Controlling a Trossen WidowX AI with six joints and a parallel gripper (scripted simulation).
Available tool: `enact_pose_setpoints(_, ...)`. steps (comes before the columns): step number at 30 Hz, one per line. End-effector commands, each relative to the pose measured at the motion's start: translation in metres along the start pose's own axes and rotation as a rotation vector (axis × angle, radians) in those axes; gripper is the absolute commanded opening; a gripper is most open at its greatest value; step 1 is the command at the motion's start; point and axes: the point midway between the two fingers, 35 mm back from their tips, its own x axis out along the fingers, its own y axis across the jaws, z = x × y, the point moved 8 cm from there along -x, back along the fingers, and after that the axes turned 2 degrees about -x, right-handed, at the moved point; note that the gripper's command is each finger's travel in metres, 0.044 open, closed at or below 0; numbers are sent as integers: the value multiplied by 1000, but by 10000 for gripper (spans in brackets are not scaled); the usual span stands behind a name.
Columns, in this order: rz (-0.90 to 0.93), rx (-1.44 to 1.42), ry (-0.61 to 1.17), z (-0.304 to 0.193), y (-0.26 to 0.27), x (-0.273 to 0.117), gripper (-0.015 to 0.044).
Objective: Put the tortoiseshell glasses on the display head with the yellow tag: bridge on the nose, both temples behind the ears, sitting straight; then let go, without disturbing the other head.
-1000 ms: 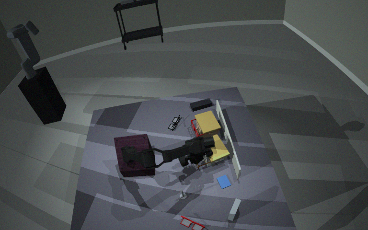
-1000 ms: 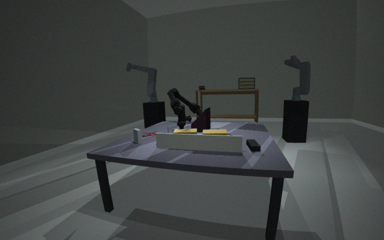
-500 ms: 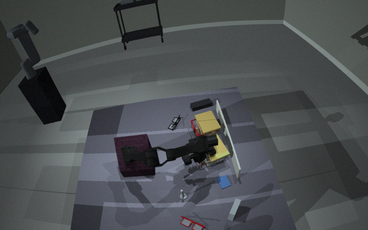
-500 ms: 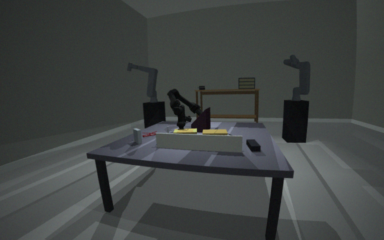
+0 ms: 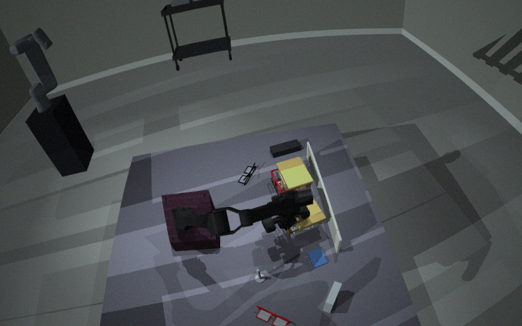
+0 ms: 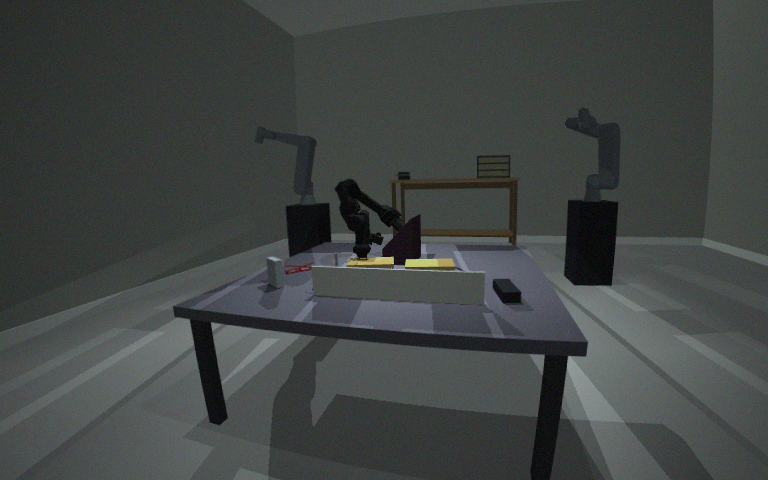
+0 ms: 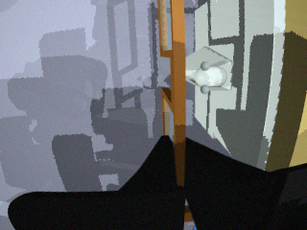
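Observation:
My gripper [image 5: 283, 223] is shut on the tortoiseshell glasses [image 7: 175, 57]. In the wrist view the orange-brown frame runs straight up from between my black fingers. From above, the gripper hangs over the nearer of two yellow-topped display stands [image 5: 315, 214]. The farther stand [image 5: 294, 172] has a red frame at its left side. I cannot make out either stand's tag colour. In the side view the gripper [image 6: 360, 252] is low, just over the left yellow top [image 6: 370, 261]. A small white rounded shape [image 7: 207, 77] lies just right of the glasses in the wrist view.
A long white panel [image 5: 323, 195] stands just in front of both stands in the side view. Black glasses [image 5: 248, 173], red glasses [image 5: 273, 316], a blue square [image 5: 317, 257], a white block [image 5: 332, 295], a dark block [image 5: 285, 147] and a small white figure [image 5: 260, 276] lie on the table.

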Motion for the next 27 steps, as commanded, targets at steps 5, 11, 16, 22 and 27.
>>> enact_pose_setpoints(5,-4,3,3,-1,-4,-1,0)
enact_pose_setpoints(11,-4,3,3,-1,-4,-2,0)
enact_pose_setpoints(16,-4,3,3,-1,-4,-1,0)
enact_pose_setpoints(22,-4,3,3,-1,-4,1,0)
enact_pose_setpoints(27,-4,3,3,-1,-4,3,0)
